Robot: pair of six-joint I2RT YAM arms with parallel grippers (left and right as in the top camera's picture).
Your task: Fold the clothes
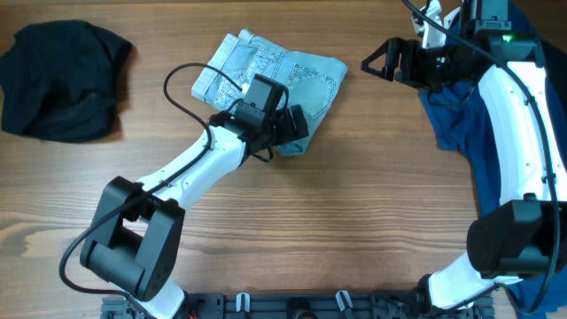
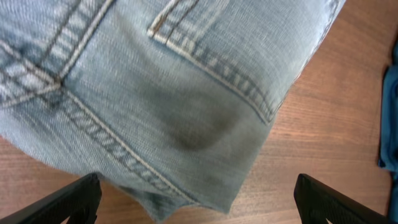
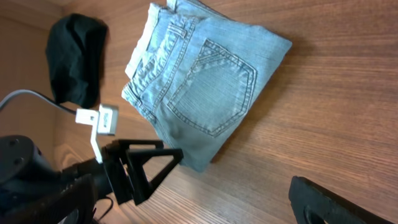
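At far left a black garment point(image 1: 62, 80) lies crumpled on the tabletop point(image 1: 354, 221). Right of it, well apart, the folded shorts point(image 1: 239, 62) lie flat in the upper middle, a back pocket facing up. The left claw point(image 1: 291, 126) hangs over their lower right corner, jaws spread wide, gripping nothing. Further right, the right claw point(image 1: 388, 58) hovers over bare wood, also wide open and empty. A dark-blue garment point(image 1: 456, 120) lies at the right edge under that arm.
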